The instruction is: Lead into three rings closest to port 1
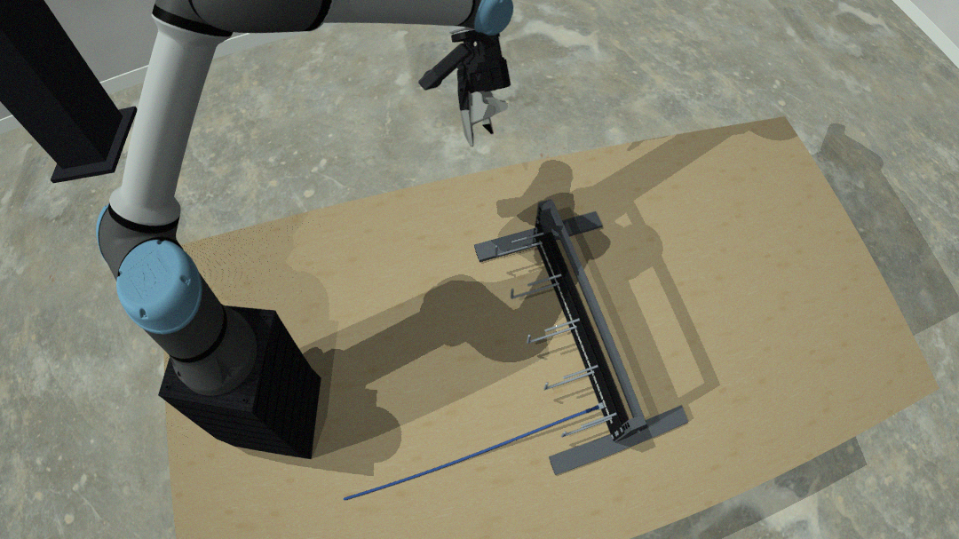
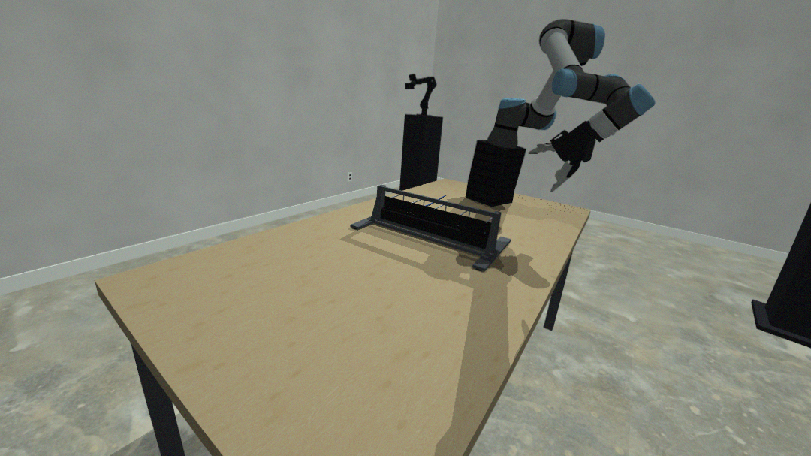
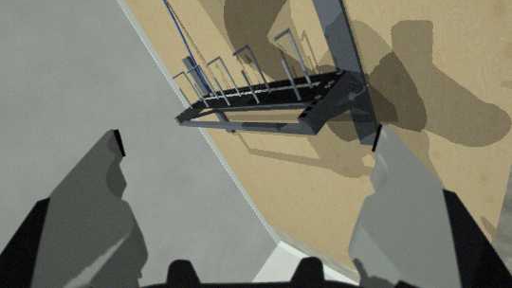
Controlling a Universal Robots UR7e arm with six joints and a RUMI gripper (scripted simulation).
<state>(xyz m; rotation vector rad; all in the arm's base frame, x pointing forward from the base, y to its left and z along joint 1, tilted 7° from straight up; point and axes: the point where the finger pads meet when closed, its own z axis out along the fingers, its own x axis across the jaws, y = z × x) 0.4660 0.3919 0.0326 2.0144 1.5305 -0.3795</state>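
Observation:
My gripper (image 1: 480,137) (image 2: 541,171) (image 3: 248,129) is wide open and empty, high above the table beyond the rack's port 1 end. The grey rack (image 1: 576,463) (image 2: 436,226) (image 3: 332,20) stands upright on its feet. The blue lead (image 1: 487,447) (image 3: 165,1) runs from a port near the opposite end, out in front of the rack toward the arm base's side, its free end low over or on the table. The three rings closest to port 1, the end ring (image 3: 296,50), second ring (image 3: 257,67) and third ring (image 3: 228,76), hold no lead. Exact port numbers are too small to read.
The arm's black base block (image 1: 282,384) (image 2: 495,172) stands on the wooden table (image 1: 813,278) (image 2: 287,331), in front of the rack's port side. The ring prongs jut out from the rack. A dark pedestal (image 1: 63,80) (image 2: 420,152) stands beyond the table.

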